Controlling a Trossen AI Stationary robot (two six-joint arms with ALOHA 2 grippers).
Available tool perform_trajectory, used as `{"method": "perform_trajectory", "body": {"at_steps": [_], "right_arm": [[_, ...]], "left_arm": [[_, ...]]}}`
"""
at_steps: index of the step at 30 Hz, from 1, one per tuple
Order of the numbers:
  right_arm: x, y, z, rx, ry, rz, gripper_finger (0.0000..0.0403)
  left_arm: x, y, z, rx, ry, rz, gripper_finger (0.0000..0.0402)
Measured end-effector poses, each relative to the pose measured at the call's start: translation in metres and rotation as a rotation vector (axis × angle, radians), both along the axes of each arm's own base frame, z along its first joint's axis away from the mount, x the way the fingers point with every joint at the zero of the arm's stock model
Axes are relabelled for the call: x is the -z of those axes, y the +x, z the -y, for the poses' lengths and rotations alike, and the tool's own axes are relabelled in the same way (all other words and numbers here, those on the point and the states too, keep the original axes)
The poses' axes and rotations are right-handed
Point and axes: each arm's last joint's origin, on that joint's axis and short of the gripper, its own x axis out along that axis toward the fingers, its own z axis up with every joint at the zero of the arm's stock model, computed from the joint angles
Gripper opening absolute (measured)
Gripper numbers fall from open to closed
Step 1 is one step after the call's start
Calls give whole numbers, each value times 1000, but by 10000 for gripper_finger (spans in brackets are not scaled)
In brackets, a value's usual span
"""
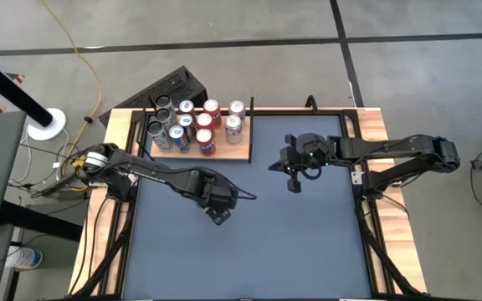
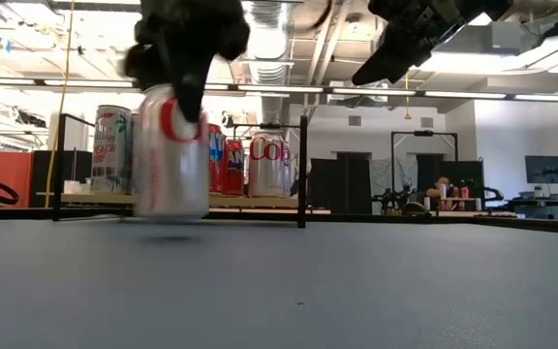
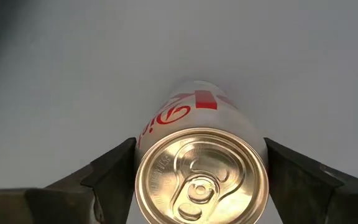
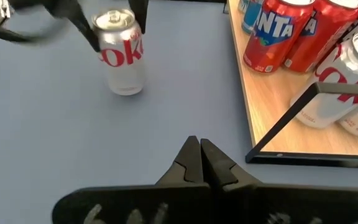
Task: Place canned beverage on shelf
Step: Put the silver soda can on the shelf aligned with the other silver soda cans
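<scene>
Left gripper (image 3: 201,171) gripping upright silver can (image 2: 170,153) above blue table (image 1: 308,242), fingers at its sides. Can at 5 o'clock from shelf (image 1: 237,150), well apart. Right gripper (image 4: 199,163) closed, empty, hovering at 3 o'clock of shelf.

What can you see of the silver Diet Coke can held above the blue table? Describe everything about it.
The Diet Coke can is silver aluminium with red lettering; its pull tab lies flat, apparently unopened. It is held upright above the blue tabletop, clear of the shelf. The left gripper reaches over it from above, a dark finger at each side of the can's top, gripping it.
</scene>
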Motion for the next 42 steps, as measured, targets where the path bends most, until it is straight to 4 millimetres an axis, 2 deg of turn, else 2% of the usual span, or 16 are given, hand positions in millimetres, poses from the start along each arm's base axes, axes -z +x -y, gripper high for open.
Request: {"method": "perform_trajectory", "body": {"at_steps": [5,9,20,28,33,39,42], "right_arm": [[3,-2,0,3,6,-33,0],[4,-3,0,2,7,-46,0],[-12,-24,-2,3,1,14,0],[19,-62,5,46,37,182,0],[23,-67,0,-50,86,280,0],[25,-63,2,-42,87,279,0],[28,-59,4,-28,102,274,0]], "left_arm": [[-16,8,-1,330,98,59,286],[-27,13,-12,477,147,75,287],[-54,23,-82,710,285,110,288],[-62,18,-136,787,355,100,288],[-62,14,-154,847,375,91,288],[-65,15,-167,907,447,119,288],[-58,19,-173,932,435,117,288]]}}
